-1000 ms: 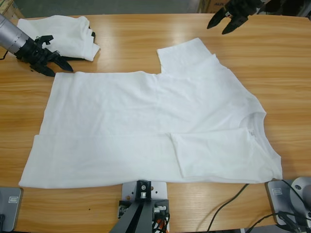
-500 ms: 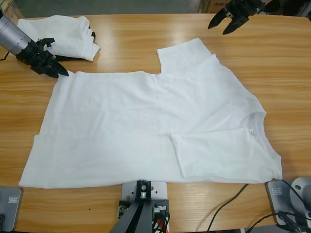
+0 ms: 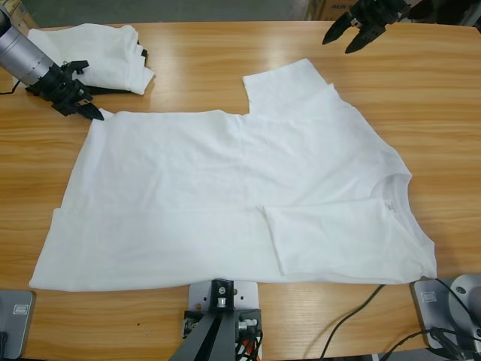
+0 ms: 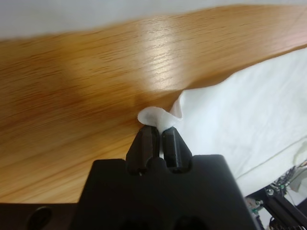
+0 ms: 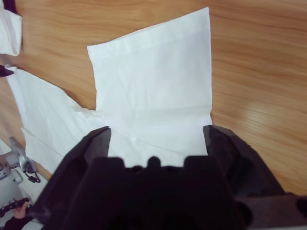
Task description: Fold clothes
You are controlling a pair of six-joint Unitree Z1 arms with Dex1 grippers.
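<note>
We see the white T-shirt (image 3: 233, 195) spread flat across the wooden table (image 3: 443, 113), its neck opening toward the high view's right edge and its hem toward the left. The edge nearest the camera is folded inward, and one short sleeve lies doubled over the body there, while the other sleeve (image 3: 289, 86) sticks out flat on the far side. The cloth is plain white with soft creases; we cannot make out any print from here. Our left gripper (image 3: 96, 113) sits at the far hem corner of the shirt, and in the left wrist view its jaws are pressed together with a small puckered tuft of white fabric (image 4: 158, 116) pinched between the tips, the rest of the shirt trailing away to the gripper's right over bare wood. Just behind that gripper lies a second folded white garment (image 3: 101, 56) with something dark under its edge. Our right gripper (image 3: 355, 34) hangs above the table's far edge, well apart from the cloth, its jaws spread wide and holding nothing; looking along it, the outstretched sleeve (image 5: 153, 81) lies straight ahead between the two jaws, flat on the wood.
</note>
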